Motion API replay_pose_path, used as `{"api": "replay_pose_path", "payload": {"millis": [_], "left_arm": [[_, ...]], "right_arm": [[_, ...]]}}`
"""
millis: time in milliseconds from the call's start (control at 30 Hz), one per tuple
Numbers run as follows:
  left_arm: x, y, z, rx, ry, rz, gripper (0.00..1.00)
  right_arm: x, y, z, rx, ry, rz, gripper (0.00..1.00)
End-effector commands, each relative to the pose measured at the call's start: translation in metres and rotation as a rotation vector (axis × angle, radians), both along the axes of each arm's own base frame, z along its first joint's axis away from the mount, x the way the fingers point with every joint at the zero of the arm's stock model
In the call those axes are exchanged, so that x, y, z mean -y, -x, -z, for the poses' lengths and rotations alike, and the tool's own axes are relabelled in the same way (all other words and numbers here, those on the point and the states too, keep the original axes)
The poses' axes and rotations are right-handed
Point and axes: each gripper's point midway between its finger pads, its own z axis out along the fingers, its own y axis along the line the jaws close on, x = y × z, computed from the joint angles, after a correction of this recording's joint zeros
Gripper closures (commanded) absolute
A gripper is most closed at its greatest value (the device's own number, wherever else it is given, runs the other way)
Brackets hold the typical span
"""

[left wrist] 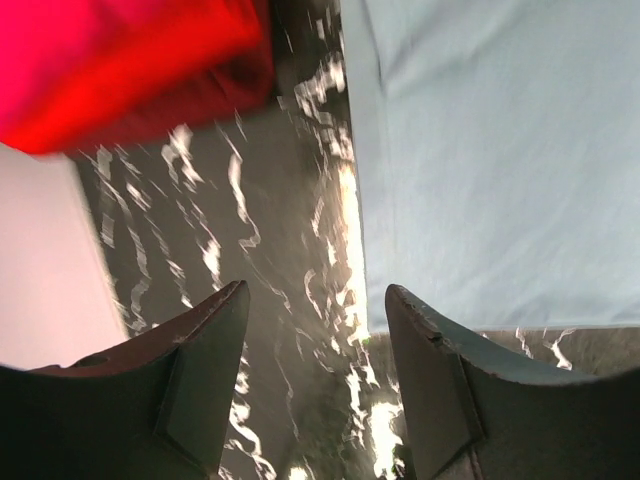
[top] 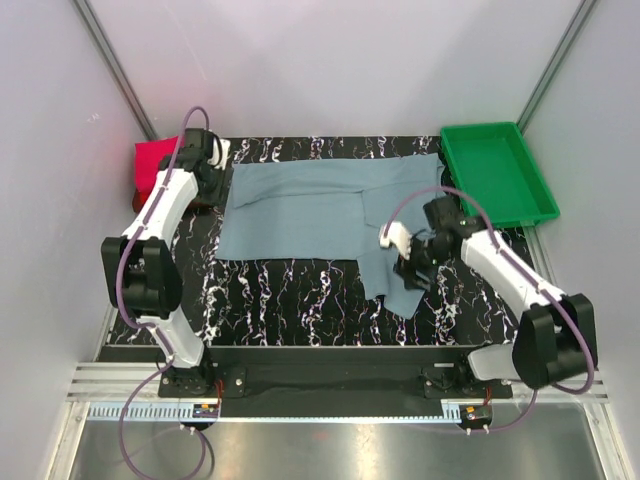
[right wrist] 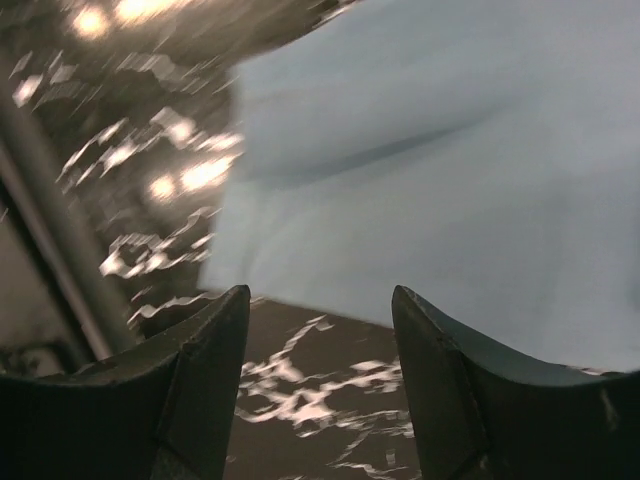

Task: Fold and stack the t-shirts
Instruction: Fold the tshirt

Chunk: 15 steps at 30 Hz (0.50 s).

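A dusty grey-blue t-shirt (top: 320,210) lies spread on the black marbled table (top: 290,300), with one part hanging toward the near right. A folded red and magenta shirt pile (top: 155,160) sits at the far left. My left gripper (top: 212,165) is open and empty over bare table between the red pile (left wrist: 130,60) and the blue shirt's edge (left wrist: 490,150). My right gripper (top: 412,268) is open and empty just off the blue shirt's edge (right wrist: 440,170), above the table.
A green plastic tray (top: 497,172) stands at the far right, beside the shirt. White walls close in on the left, right and back. The arm bases and a metal rail (top: 320,385) run along the near edge.
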Motion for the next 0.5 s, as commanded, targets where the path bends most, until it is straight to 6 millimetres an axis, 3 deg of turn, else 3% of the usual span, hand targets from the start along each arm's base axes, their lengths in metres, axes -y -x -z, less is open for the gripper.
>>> {"api": "replay_pose_path", "payload": {"millis": [0, 200, 467], "left_arm": [[0.0, -0.004, -0.012, 0.071, 0.063, -0.026, 0.38], [-0.004, 0.001, -0.009, 0.074, 0.083, -0.045, 0.39], [-0.004, -0.004, -0.012, 0.079, 0.097, -0.055, 0.39]], "right_arm": [[0.002, 0.027, -0.011, 0.118, 0.058, -0.181, 0.34], [0.009, 0.065, -0.001, 0.126, 0.131, -0.294, 0.37], [0.008, 0.093, 0.013, 0.16, 0.163, -0.471, 0.36]]}}
